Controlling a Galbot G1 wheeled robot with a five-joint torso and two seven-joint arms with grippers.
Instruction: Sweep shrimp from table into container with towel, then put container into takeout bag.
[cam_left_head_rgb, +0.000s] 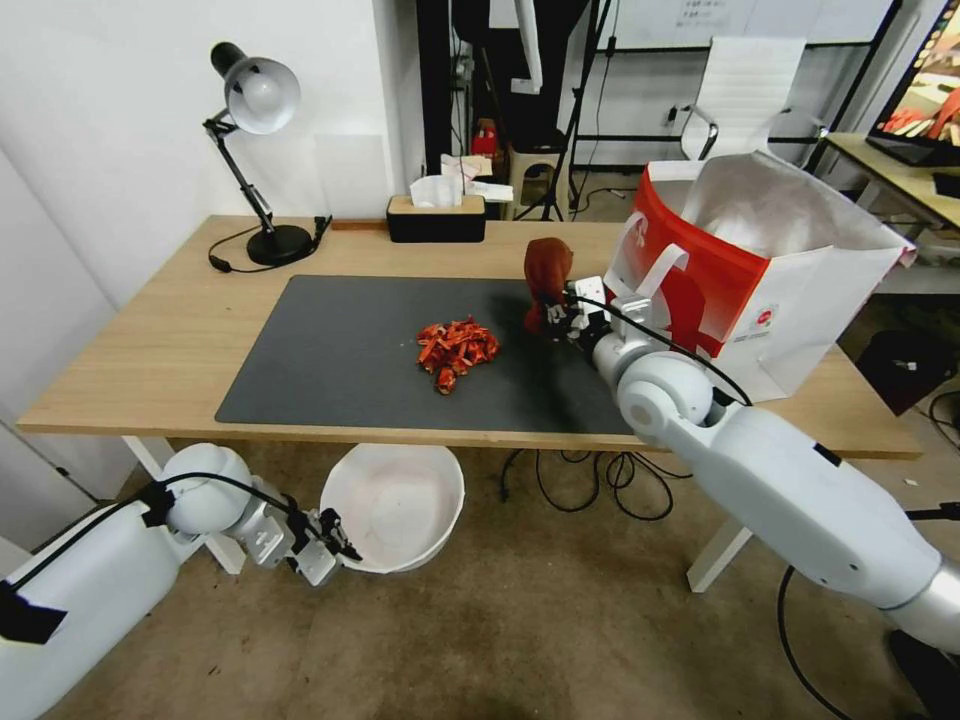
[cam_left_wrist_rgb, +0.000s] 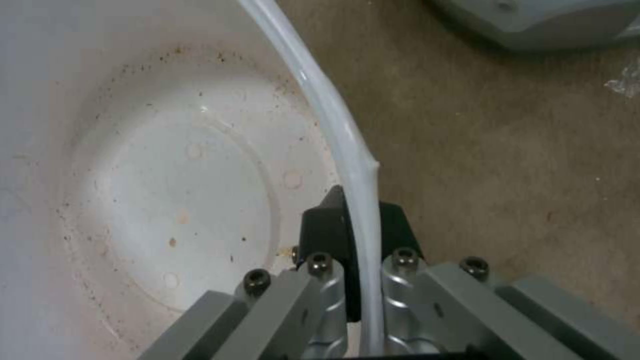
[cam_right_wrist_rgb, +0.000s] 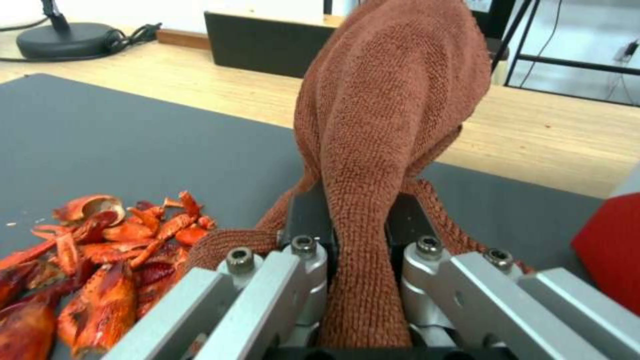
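A heap of red-orange shrimp lies on the dark mat of the table. Just right of the heap, my right gripper is shut on the rust-red towel, which stands up bunched above the fingers. Below the table's front edge, over the floor, my left gripper is shut on the rim of the white container, one finger inside and one outside. The red and white takeout bag stands open at the table's right end.
A desk lamp and a black tissue box stand along the table's back edge. Cables hang under the table beside a white leg. A white chair and another desk are behind the bag.
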